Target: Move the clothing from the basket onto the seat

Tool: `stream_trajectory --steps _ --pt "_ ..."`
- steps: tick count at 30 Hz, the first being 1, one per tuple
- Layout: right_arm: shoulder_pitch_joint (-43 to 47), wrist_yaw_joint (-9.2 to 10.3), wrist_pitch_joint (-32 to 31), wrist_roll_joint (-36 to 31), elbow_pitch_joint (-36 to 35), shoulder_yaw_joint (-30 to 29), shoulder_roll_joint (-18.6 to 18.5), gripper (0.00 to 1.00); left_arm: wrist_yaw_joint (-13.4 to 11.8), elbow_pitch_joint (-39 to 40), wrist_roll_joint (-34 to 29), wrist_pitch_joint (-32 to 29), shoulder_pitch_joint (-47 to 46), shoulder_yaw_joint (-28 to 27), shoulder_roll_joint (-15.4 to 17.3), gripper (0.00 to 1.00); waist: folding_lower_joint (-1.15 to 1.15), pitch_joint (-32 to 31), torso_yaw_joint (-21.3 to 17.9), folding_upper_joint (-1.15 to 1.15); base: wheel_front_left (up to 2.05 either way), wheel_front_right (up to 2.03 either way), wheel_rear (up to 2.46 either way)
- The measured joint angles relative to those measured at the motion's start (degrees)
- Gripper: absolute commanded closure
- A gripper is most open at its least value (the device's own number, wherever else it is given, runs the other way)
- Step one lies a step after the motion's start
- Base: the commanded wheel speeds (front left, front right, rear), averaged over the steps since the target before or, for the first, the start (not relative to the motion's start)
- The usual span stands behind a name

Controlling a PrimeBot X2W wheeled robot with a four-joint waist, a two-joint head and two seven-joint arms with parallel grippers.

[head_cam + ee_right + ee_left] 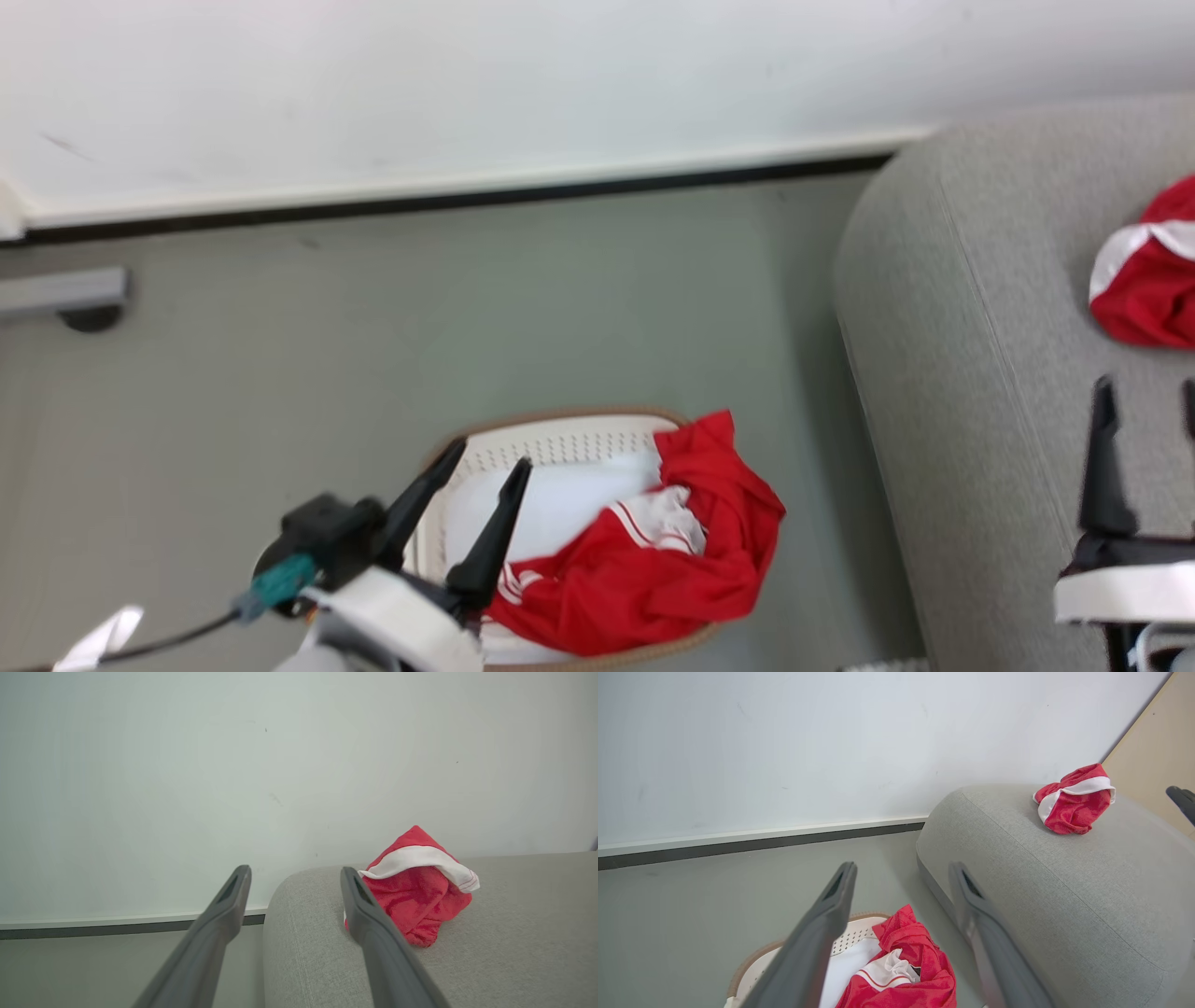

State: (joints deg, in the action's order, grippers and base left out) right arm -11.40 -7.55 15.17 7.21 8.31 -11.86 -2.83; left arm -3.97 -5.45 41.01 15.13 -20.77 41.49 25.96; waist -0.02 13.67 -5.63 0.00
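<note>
- Notably, the seat (980, 327), right of frame, bears one red garment (1144, 280); a drop near its rounded edge could slide off.
- At lower centre, the clothing (653, 569) drapes over the right rim of the basket (560, 415); a shallow pinch may spill it floorward.
- The left gripper (490, 453) is spread above the basket, and the right gripper (1148, 383) is spread over the seat; both are empty.

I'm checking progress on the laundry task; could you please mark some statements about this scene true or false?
1. A bunched red garment lies on the seat. True.
2. The basket holds no clothing. False: a second red garment lies in it, draped over its rim.
3. The left gripper is shut on fabric. False: it is open, above the basket.
4. The right gripper is open over the seat. True.
5. The basket stands on the seat. False: it stands on the floor beside it.
</note>
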Motion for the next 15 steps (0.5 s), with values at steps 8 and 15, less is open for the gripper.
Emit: stream_trajectory --steps 8,15 --pt "5.34 0.0 0.0 -0.46 1.13 6.78 0.05 0.0 4.34 -2.4 -9.44 0.0 11.83 -13.52 -6.1 0.0 0.0 -5.77 2.29 0.0 0.0 0.0 0.0" --pt "10.67 0.0 0.0 1.38 3.47 9.79 0.03 0.0 7.57 -5.25 -16.37 0.0 19.39 -23.39 -12.17 0.0 0.01 -10.69 3.0 0.0 0.0 0.0 0.0"
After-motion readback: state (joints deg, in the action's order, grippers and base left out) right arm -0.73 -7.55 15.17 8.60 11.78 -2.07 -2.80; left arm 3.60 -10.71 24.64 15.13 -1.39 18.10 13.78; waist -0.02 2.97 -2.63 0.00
